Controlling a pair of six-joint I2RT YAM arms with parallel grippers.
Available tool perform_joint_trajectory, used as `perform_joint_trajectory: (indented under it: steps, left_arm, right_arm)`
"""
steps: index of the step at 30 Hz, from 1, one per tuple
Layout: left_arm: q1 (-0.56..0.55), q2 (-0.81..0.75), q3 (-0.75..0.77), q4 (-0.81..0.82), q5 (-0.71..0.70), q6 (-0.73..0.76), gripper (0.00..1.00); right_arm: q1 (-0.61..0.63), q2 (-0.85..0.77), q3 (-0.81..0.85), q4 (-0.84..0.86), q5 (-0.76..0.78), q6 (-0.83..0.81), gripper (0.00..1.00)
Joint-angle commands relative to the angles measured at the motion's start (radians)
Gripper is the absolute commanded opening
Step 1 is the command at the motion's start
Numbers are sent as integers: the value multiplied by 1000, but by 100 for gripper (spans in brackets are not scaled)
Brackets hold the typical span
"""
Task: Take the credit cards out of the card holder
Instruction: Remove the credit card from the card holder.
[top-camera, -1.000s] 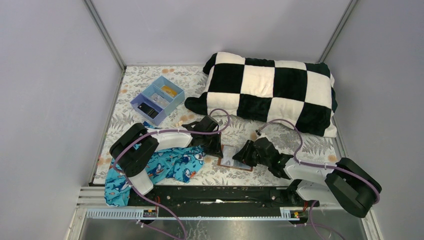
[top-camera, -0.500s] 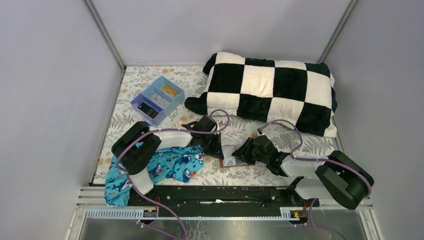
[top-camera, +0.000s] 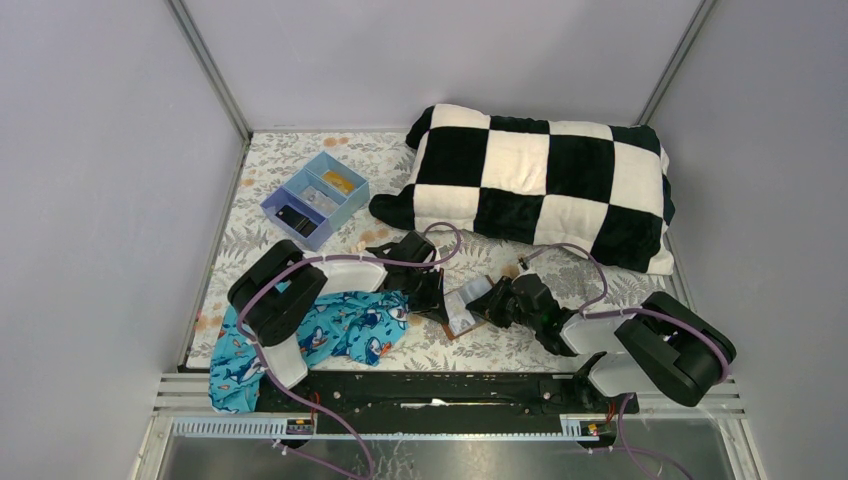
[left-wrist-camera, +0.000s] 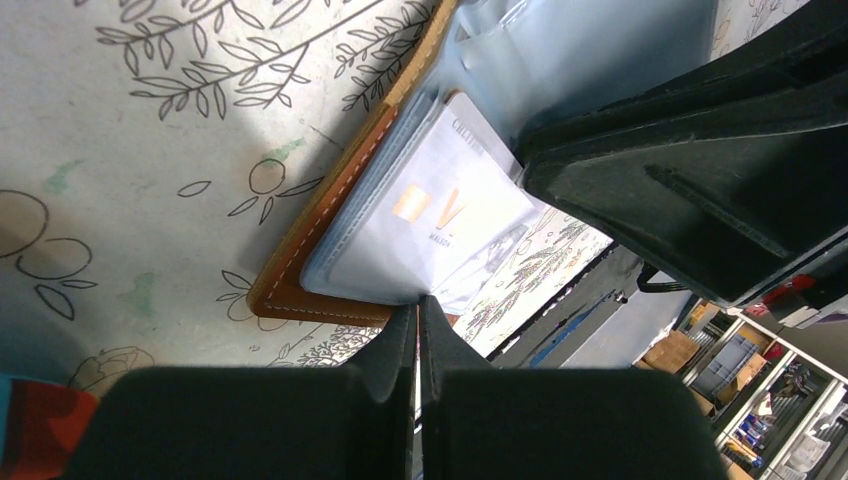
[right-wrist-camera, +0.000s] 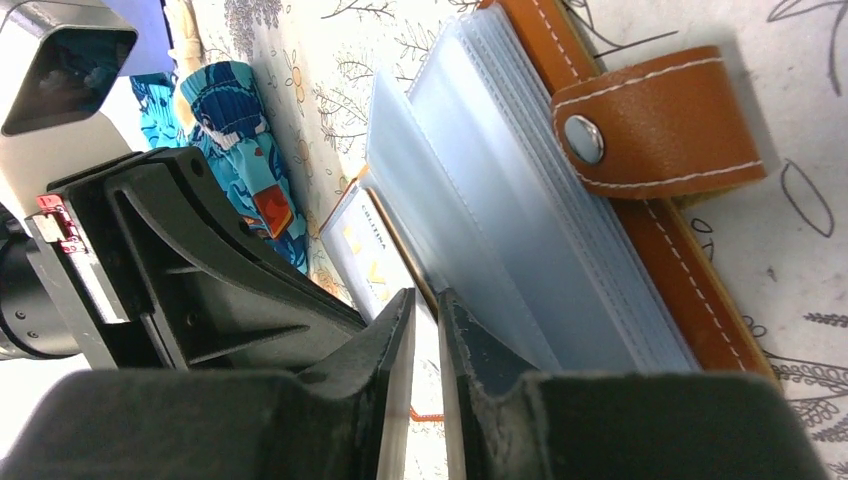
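Note:
The card holder (top-camera: 462, 312), brown leather with clear sleeves, lies open and partly raised between my two grippers. A whitish credit card (left-wrist-camera: 440, 215) with an orange chip sits in a sleeve over the brown cover (left-wrist-camera: 300, 270). It also shows in the right wrist view (right-wrist-camera: 362, 250). My left gripper (left-wrist-camera: 417, 302) is shut on the lower corner of the sleeves. My right gripper (right-wrist-camera: 425, 298) is shut to a thin slit on a brown edge beside the fanned sleeves (right-wrist-camera: 520, 230). The snap tab (right-wrist-camera: 650, 120) lies flat on the cloth. No tan card shows.
A blue divided tray (top-camera: 315, 200) stands at the back left. A black-and-white checked pillow (top-camera: 540, 180) fills the back right. A blue shark-print cloth (top-camera: 330, 335) lies under the left arm. The table has a floral cover.
My right gripper has stayed near the left gripper. The card holder has stayed in about the same place and has gone from lying flat to partly raised and folded.

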Motion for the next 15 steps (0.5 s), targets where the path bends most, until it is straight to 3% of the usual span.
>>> perform_joint_trajectory:
  steps: [1,15]
  left_arm:
    - [-31,57,9,15,-119,43,0]
    - [-24,41,104,-113,-197,175,0]
  right_arm:
    - [24,-17,1,-17,-151,-18,19]
    - [24,-149,-20,-121,-199,-63,11]
